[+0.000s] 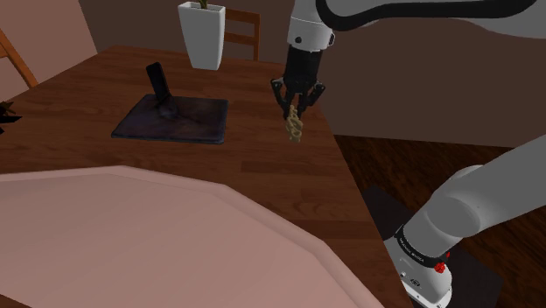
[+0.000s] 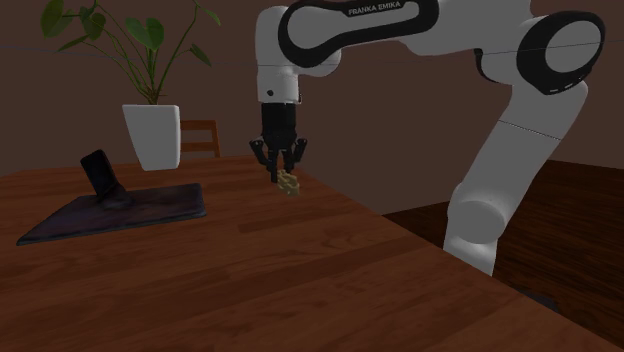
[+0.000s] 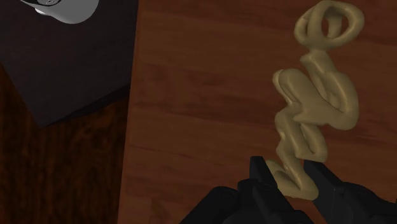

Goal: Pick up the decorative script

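Brown table (image 2: 300,270): plant (image 2: 140,45) in white pot (image 2: 152,135), script (image 3: 315,102) in claw (image 2: 280,170)

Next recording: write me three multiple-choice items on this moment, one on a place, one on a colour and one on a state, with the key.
1. Where does the small black upright object stand?
A on the floor
B on the dark mat
C on the stand

2. What colour is the decorative script?
A tan
B red
C blue

3. How are the fingers?
A open
B shut on nothing
C shut on the script

Key:
1 B: in the shoulder view it rises from the mat.
2 A: it looks tan against the brown table.
3 C: in the wrist view both fingers clasp one end of it.
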